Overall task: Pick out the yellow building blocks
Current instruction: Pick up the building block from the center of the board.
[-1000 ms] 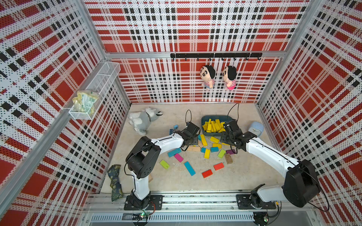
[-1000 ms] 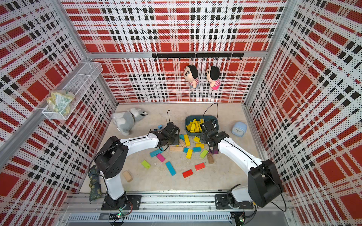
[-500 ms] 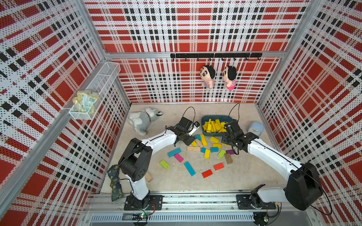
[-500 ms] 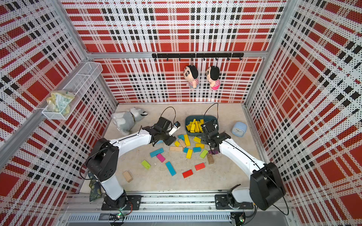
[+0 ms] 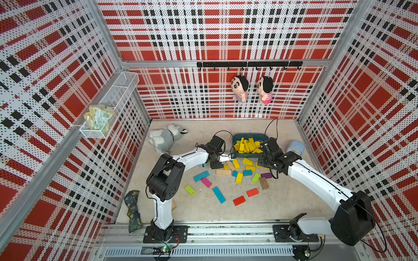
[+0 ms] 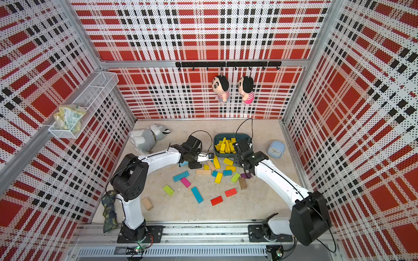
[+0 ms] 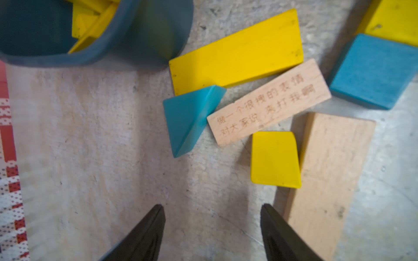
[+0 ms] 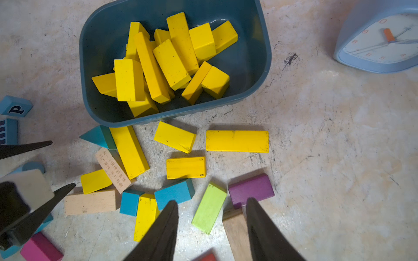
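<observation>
- Yellow blocks (image 8: 172,61): most are piled in the blue tub (image 8: 262,67). A handful lie loose on the floor (image 7: 101,135) just beside it.
- Left gripper (image 7: 212,206): fingers moderately apart, empty, over bare floor near a small yellow block (image 7: 274,159).
- Right gripper (image 8: 212,201): fingers apart, empty, above the lime-green block (image 8: 209,208).
- Likely next: the left takes that small yellow block.
- It butts against a tan plank (image 7: 328,176), with an engraved tan block (image 7: 269,101) close by. Drop straight down and pinch flat faces, not the sloped edge.
- Blocks: painted wood, matte, hard, scuffed. Tub: smooth plastic. Floor: rough, mottled.
</observation>
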Motion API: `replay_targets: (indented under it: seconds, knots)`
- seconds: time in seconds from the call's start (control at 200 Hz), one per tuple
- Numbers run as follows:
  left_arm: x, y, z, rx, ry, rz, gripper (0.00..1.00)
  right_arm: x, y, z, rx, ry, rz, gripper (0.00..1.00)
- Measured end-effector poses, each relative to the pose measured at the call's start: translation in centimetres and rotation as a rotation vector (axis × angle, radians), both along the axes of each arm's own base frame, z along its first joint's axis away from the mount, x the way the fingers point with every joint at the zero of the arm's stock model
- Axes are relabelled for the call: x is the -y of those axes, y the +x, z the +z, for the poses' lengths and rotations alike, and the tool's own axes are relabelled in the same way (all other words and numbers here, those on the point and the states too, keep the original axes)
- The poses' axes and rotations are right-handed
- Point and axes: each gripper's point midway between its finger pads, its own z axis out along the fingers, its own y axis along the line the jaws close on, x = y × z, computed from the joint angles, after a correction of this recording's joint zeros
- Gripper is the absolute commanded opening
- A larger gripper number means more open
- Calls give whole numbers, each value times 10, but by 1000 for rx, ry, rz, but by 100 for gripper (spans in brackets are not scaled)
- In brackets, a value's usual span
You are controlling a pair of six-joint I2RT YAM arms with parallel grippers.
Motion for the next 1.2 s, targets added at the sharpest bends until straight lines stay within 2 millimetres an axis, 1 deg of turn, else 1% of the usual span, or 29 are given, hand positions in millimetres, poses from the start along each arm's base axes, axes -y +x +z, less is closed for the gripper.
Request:
replay_targets:
  seconds: [0.11, 0.23, 0.336, 0.406, 0.491, 0.571, 0.626, 0.726, 0.902, 1.052, 1.197]
  knots:
    - [2, -2, 0, 14, 15, -69, 70, 3, -4, -2, -16, -6, -9, 51]
    - [9, -6, 2, 8, 6, -122, 70, 4, -6, -3, -27, -7, -18, 51]
    - [18, -11, 5, -12, -14, -142, 70, 6, -7, -3, -30, -9, -25, 51]
    - [18, -16, 4, -41, -24, -133, 71, 7, -8, -4, -34, -12, -30, 51]
    - [16, -23, 0, -79, -28, -117, 72, 7, -8, -4, -34, -10, -34, 51]
    - [7, -34, -8, -115, -17, -100, 73, 6, -8, -4, -33, -4, -39, 51]
    - [3, -42, -11, -139, -18, -91, 71, 6, -8, -6, -34, -1, -43, 51]
    - [-1, -49, -12, -156, -21, -76, 67, 6, -9, -7, -36, 7, -46, 51]
    - [6, -50, -10, -162, -43, -54, 65, 4, -8, -6, -32, 17, -46, 51]
    - [14, -41, -4, -163, -76, -24, 62, 4, -8, -7, -33, 21, -53, 50]
    - [21, -34, 2, -160, -109, -12, 57, 6, -11, -13, -45, 21, -64, 51]
